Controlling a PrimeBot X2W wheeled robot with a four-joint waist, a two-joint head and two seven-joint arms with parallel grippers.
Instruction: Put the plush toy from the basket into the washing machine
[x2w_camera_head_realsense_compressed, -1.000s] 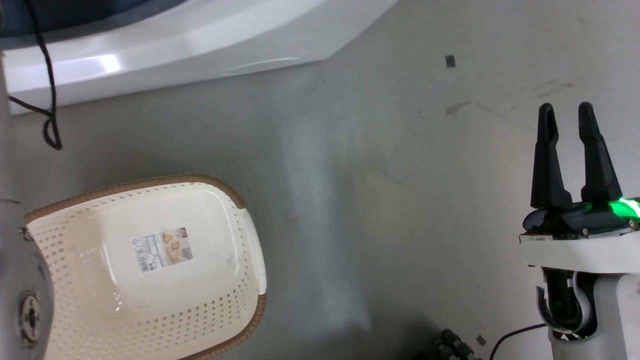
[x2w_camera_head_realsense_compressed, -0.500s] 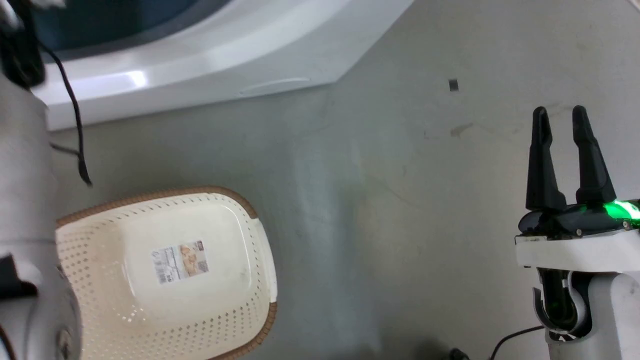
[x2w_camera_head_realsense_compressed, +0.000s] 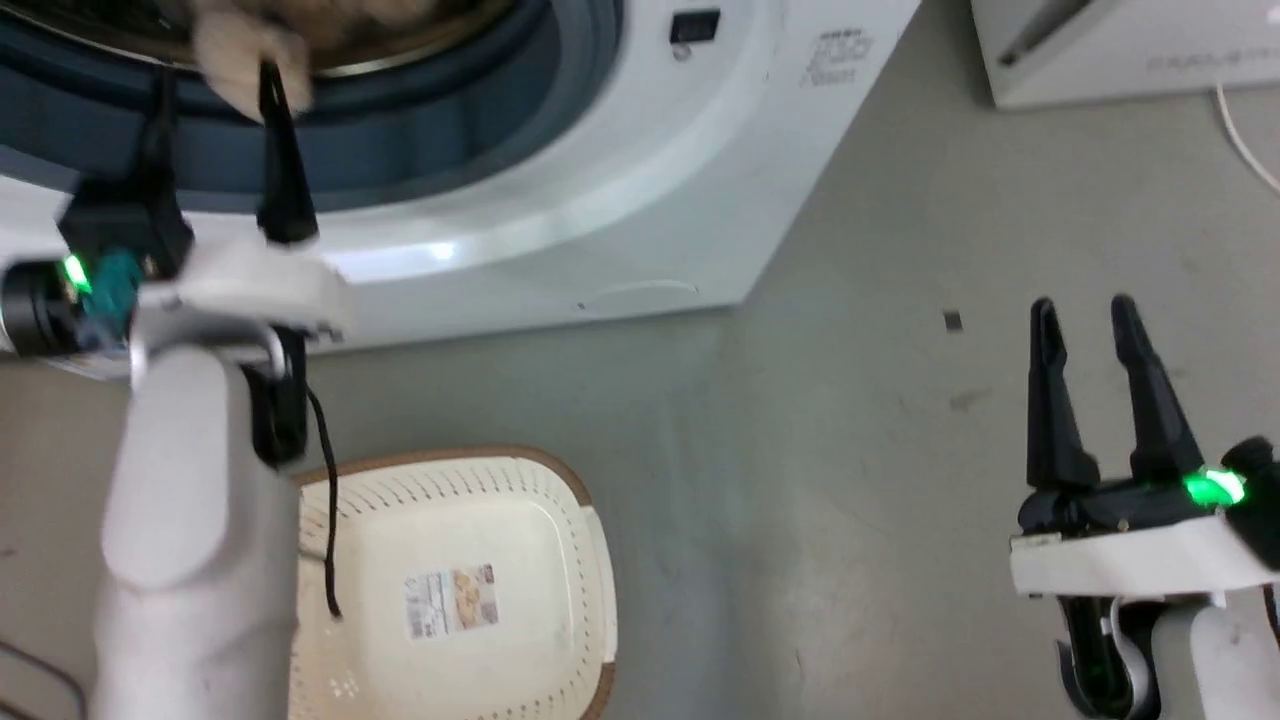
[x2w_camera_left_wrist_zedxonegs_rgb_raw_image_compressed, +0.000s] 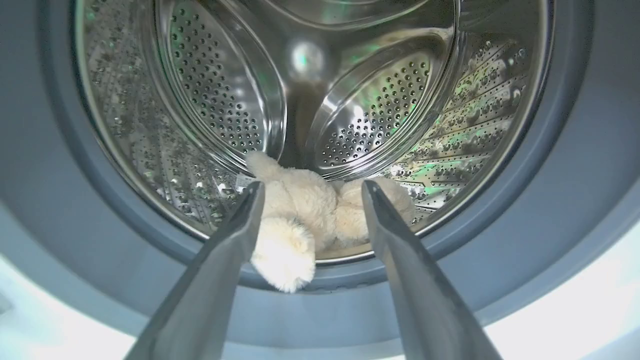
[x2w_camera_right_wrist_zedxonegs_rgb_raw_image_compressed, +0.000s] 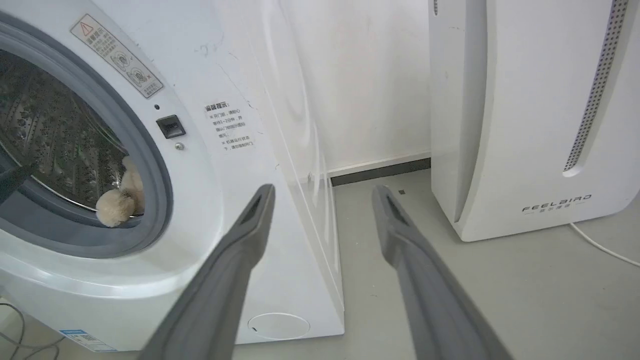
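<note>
Plush toy lies at the drum's front lip, approx. 6 o'clock of the port in L wrist view, w/ one paw hanging over the grey gasket. In head view it's a blurred beige patch, cut off at 11 o'clock. Left gripper has its fingers spread apart either side of the toy. In head view the 3 o'clock finger overlaps the paw; can't tell if it touches. Washing machine top is cut off. Basket sits on the floor at 6 o'clock in head view, its 9 o'clock side hidden by the L forearm and its bottom edge cropped. Right gripper is at 4 o'clock, fingers apart, nothing between.
</note>
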